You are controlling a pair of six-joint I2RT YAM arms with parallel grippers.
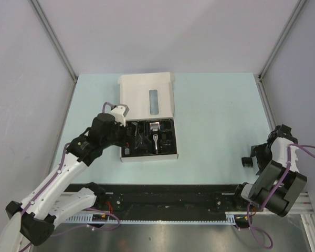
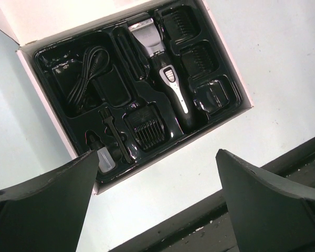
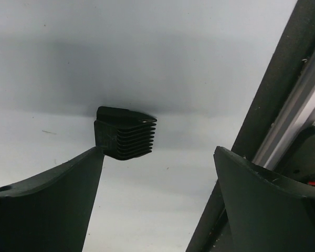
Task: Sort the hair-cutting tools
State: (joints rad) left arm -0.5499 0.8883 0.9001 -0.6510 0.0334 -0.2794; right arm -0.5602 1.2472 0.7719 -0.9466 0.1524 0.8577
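The black-and-silver clipper (image 2: pixel 165 73) lies in the black tray of the white box (image 1: pixel 147 156), blade end far. Around it in the tray are comb guards (image 2: pixel 147 130), a coiled black cable (image 2: pixel 86 73) and a thin black brush (image 2: pixel 113 134). My left gripper (image 1: pixel 123 126) hovers open and empty over the box's left side; in its wrist view it (image 2: pixel 157 163) frames the table by the box's near edge. One comb guard (image 3: pixel 123 134) lies alone on the table at the right (image 1: pixel 247 161). My right gripper (image 3: pixel 158 152) is open just beside it, near the left fingertip.
The box's white lid (image 1: pixel 147 94) lies open flat behind the tray. A small clear bottle (image 2: pixel 104 160) sits in the tray's near-left corner. The black rail (image 1: pixel 163 197) runs along the table's near edge. Grey walls stand on the left and right.
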